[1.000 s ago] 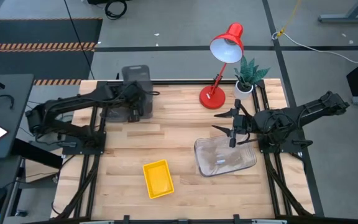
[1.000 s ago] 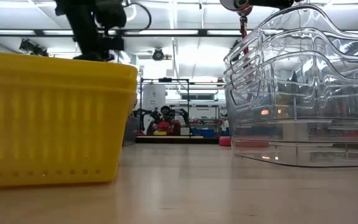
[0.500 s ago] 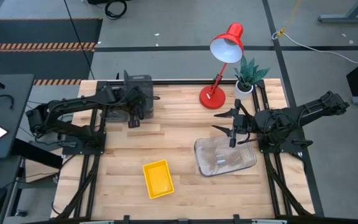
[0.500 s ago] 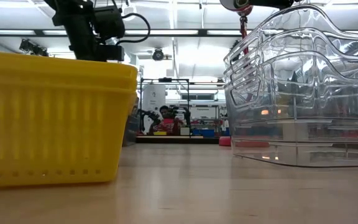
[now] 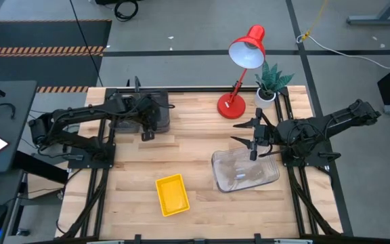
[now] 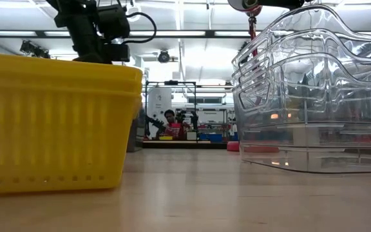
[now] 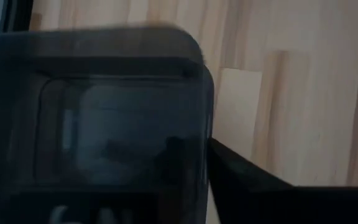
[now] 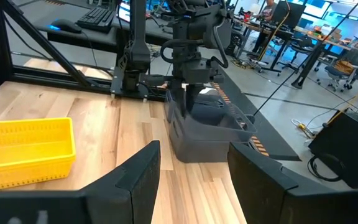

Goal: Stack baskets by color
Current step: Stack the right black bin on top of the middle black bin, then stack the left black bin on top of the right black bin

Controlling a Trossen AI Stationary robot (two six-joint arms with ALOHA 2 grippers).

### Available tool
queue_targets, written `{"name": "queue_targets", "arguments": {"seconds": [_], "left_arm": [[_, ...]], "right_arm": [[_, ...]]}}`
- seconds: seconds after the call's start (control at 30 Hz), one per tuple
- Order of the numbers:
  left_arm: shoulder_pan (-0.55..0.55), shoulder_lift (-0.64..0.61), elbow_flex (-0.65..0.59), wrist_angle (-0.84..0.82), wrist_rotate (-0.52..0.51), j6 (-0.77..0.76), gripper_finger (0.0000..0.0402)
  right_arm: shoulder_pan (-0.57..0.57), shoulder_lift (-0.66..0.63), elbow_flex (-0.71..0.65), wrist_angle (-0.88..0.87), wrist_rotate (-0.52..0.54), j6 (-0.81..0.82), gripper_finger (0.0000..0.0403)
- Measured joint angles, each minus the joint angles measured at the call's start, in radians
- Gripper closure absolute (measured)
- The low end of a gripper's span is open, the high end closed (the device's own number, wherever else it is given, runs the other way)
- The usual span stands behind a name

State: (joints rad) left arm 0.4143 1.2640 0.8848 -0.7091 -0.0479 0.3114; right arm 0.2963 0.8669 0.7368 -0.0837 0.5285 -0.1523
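Observation:
The dark-grey baskets [image 5: 153,108] sit nested in one stack at the table's far left, also seen in the right wrist view [image 8: 207,127]. My left gripper [image 5: 145,125] is low over the stack's near edge, where the top grey basket [image 7: 104,124] fills its wrist view. The yellow basket [image 5: 171,194] rests on its bottom near the table's front middle. The clear baskets [image 5: 244,171] are nested at the right. Above their far edge my right gripper [image 5: 249,139] hangs open and holds nothing.
A red desk lamp [image 5: 239,74] and a small potted plant [image 5: 271,83] stand at the far right. Bare wood lies between the grey stack and the clear baskets. In the low view the yellow basket [image 6: 50,122] and the clear baskets [image 6: 314,96] fill the foreground.
My left gripper has come down and toward the table's near edge, rolling a little. The grey basket with it, which reached past the table's far edge, has dropped down and nearer onto the grey stack.

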Motion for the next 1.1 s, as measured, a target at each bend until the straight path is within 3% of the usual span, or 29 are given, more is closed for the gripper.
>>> {"name": "queue_targets", "arguments": {"seconds": [0.27,0.43,0.57,0.8,1.1], "left_arm": [[-0.004,-0.002,0.026,-0.033,0.0,-0.04,0.0197],[-0.003,-0.002,0.126,-0.186,-0.012,-0.035,0.0159],[0.001,-0.003,0.136,-0.324,-0.089,-0.032,0.0159],[0.021,-0.003,0.092,-0.455,-0.148,-0.091,0.0191],[0.032,-0.003,0.034,-0.487,-0.237,-0.073,0.0228]], "right_arm": [[0.0,0.0,0.0,0.0,-0.012,0.0,0.021],[0.0,0.0,0.0,0.0,-0.012,0.0,0.021],[0.0,0.0,0.0,0.0,-0.022,0.004,0.021],[0.0,0.018,0.0,0.0,-0.026,0.003,0.021],[0.0,0.026,0.0,0.004,-0.026,0.001,0.021]]}}
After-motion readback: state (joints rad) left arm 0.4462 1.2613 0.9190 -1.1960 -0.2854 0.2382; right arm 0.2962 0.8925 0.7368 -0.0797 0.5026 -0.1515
